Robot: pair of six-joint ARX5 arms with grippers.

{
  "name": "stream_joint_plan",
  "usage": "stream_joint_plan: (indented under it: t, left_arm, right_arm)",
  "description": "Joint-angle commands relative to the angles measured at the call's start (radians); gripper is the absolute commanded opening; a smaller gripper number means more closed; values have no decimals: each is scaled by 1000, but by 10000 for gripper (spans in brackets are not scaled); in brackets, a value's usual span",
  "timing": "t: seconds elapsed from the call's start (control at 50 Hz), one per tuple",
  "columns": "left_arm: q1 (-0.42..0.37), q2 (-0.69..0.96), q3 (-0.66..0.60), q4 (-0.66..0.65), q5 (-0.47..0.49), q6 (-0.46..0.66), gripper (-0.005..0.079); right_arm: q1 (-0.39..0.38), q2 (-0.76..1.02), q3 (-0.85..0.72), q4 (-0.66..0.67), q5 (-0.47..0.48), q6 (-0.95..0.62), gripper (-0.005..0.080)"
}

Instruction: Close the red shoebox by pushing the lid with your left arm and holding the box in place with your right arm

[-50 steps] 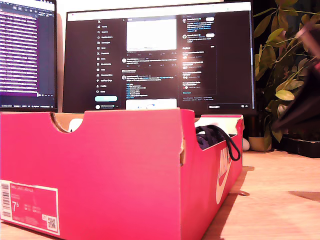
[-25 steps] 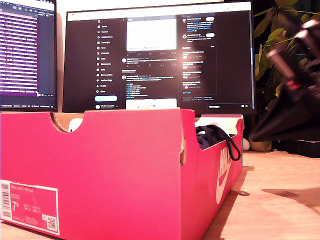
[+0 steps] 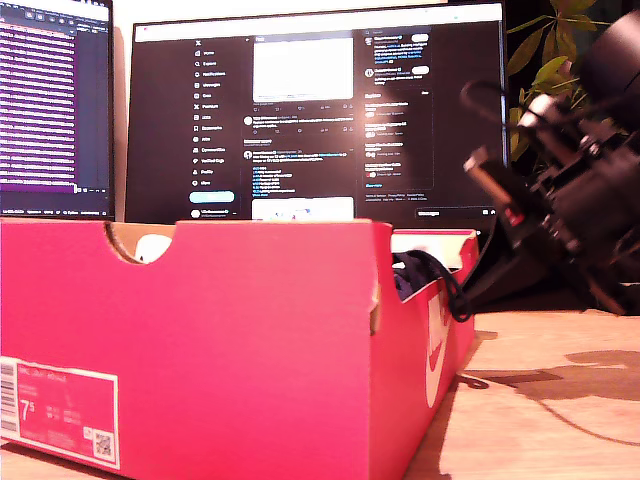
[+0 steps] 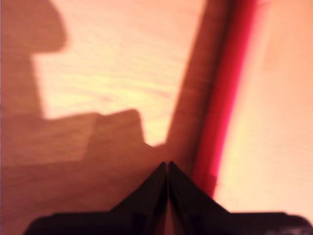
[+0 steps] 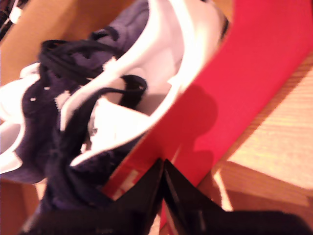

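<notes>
1 arm [image 3: 560, 200] has swung in from 3 o'clock of the exterior view since a second ago and the box [image 3: 200, 340] has shifted slightly, so bracing looks underway. My second gripper [image 5: 163, 169], jaws pressed together and empty, meets the box's red wall. My first gripper [image 4: 167, 171], likewise closed and empty, hovers above the table [image 4: 112, 58]. Inside the box lie shoes [image 5: 98, 98]; its lid is not yet down.

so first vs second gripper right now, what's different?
My first gripper points at bare wooden table beside a red edge; my second gripper sits at the red shoebox wall, over the navy-and-white shoes. The first wrist view is blurrier. Both are shut and hold nothing.
</notes>
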Motion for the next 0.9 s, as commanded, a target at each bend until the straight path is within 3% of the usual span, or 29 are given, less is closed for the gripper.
stream_joint_plan:
  t: [0.0, 0.16, 0.56, 0.88]
  left_arm:
    - [-5, 12, 17, -15, 40, 10, -19]
    - [-5, 11, 67, -53, 147, 11, -19]
    - [-13, 11, 381, -346, 184, 51, -19]
    - [-95, 11, 496, -503, 234, 53, -19]
  right_arm:
    - [29, 21, 19, 21, -6, 0, -12]
    - [28, 23, 19, 24, -6, 0, -12]
    - [29, 23, 19, 24, -6, -8, -12]
    - [28, 23, 19, 45, -6, -20, -12]
